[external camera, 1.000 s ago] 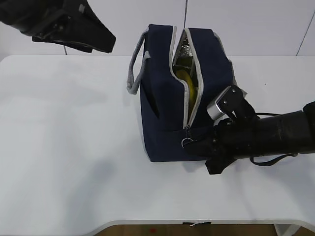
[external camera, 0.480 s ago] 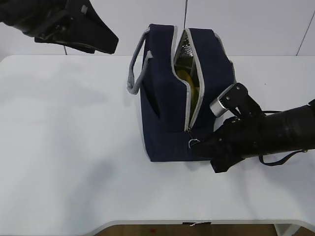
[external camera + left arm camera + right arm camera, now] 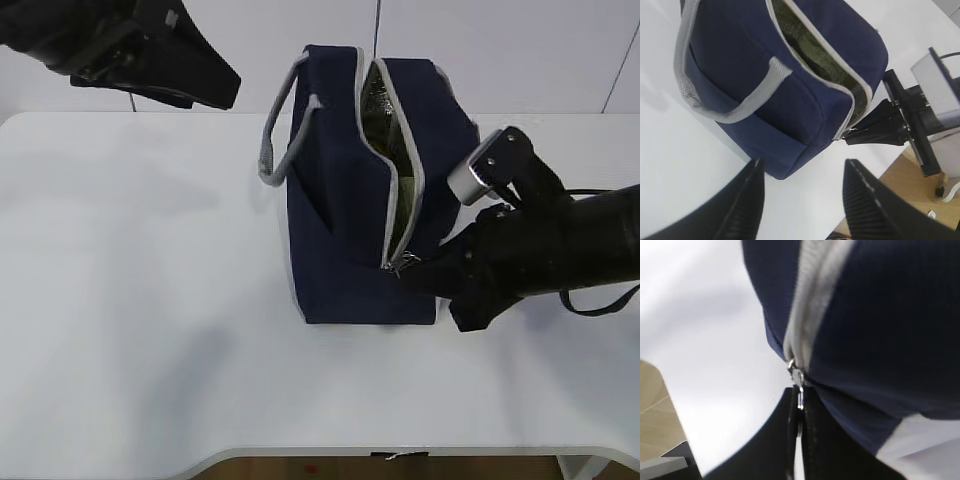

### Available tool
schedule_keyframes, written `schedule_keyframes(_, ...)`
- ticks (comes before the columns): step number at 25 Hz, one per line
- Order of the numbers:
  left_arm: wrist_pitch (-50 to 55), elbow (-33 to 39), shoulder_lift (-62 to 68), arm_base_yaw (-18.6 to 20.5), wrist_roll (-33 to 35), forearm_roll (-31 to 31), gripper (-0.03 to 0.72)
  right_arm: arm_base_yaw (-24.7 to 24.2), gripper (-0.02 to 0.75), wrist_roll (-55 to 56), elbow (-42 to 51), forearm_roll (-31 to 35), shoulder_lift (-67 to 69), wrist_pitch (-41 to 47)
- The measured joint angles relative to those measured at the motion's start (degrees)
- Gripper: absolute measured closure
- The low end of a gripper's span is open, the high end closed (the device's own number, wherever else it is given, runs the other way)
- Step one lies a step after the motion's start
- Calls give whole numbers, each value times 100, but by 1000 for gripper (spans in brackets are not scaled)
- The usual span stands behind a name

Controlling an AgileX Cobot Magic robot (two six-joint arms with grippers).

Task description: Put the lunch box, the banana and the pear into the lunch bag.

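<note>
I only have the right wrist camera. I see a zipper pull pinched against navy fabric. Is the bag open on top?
Observer: Yes. The exterior view shows the lunch bag gaping along its top, with the right end effector shut on the zipper pull at the near end.
Operator: Where is the other arm?
Observer: Away from the bag. In the left wrist view the left end effector hangs open above the table, holding nothing.
Operator: Can you see what's inside?
Observer: Only partly. The left wrist view shows something olive-green through the opening, but I cannot tell which item it is.
</note>
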Motion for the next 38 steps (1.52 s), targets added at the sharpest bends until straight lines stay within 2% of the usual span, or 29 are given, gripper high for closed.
schedule_keyframes(6,0,0,0,0,0,0,304,0,732,544,0,-590,-440,11)
schedule_keyframes(12,0,0,0,0,0,0,303,0,732,1580,-26,-1729,-670,148)
schedule_keyframes(16,13,0,0,0,0,-12,304,0,732,1935,-93,-2181,-670,200)
schedule_keyframes(25,45,0,0,0,0,-36,305,0,732,2091,-98,-2426,-378,283)
schedule_keyframes(32,57,0,0,0,0,-36,305,297,732,2101,-144,-2479,-266,327)
schedule_keyframes(38,57,0,0,0,0,-36,306,318,732,2188,-366,-2520,-292,390)
